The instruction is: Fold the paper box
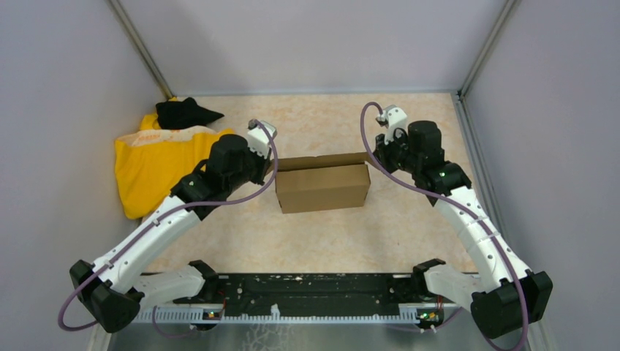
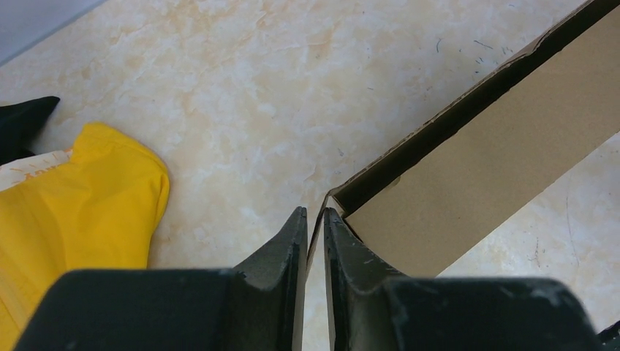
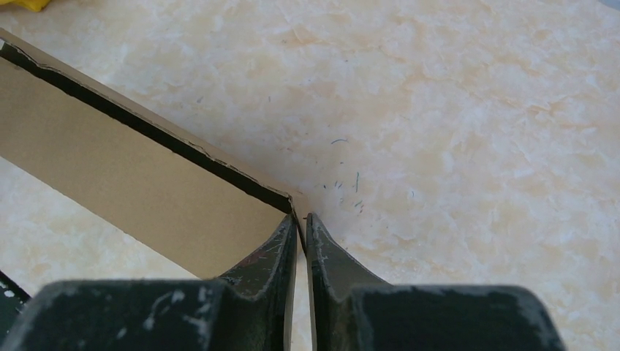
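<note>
The paper box (image 1: 322, 188) is plain brown cardboard, folded into a shallow rectangular box in the middle of the table, its lid raised a little along the back. My left gripper (image 2: 314, 216) is shut on the thin side wall at the box's left end (image 2: 468, 161). My right gripper (image 3: 301, 219) is shut on the thin side wall at the box's right end (image 3: 131, 183). In the top view the left gripper (image 1: 272, 164) and right gripper (image 1: 373, 155) sit at the box's two ends.
A yellow cloth (image 1: 157, 164) with a black item (image 1: 184, 112) on it lies at the far left, also seen in the left wrist view (image 2: 80, 197). Grey walls enclose the table. A black rail (image 1: 307, 292) runs along the near edge.
</note>
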Controlling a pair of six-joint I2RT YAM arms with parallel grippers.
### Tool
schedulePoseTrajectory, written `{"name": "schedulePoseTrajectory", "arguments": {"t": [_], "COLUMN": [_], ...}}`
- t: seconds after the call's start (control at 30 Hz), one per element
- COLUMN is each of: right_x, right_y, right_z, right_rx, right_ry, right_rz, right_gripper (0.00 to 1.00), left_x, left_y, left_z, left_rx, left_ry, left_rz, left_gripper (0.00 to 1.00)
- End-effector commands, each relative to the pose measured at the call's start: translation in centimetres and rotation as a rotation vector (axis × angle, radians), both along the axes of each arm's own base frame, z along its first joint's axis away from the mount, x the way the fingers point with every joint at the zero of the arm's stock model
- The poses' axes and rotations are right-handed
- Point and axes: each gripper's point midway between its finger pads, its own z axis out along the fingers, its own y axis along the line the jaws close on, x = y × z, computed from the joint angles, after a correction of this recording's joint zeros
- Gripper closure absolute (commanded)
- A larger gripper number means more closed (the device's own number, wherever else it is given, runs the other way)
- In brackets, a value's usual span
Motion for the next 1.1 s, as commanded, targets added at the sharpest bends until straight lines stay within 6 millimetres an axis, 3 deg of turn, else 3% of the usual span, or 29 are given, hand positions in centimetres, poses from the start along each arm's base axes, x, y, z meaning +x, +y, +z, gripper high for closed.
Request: {"name": "schedulePoseTrajectory", "arguments": {"t": [0.0,0.53,1.07], "right_x": [0.68,0.33,0.06], "right_y": [0.92,1.08,1.14], "right_z": [3.71,3.69,3.48], "right_rx": [0.039,0.025,0.011], "right_ry": [-0.107,-0.099,-0.072], "right_rz": [0.019,0.018,-0.008], "right_gripper": [0.91,1.00,1.00], "left_x": [0.19,0.03,-0.32], "left_y": [-0.76,-1.13,-0.96], "left_z": [1.34,1.28,0.60], "left_rx": [-0.032,-0.045,-0.044], "left_ry": [-0.017,0.020,0.060], "left_rz": [-0.018,-0.017,-0.001], "left_gripper": [0.80,0.82,0.82]}}
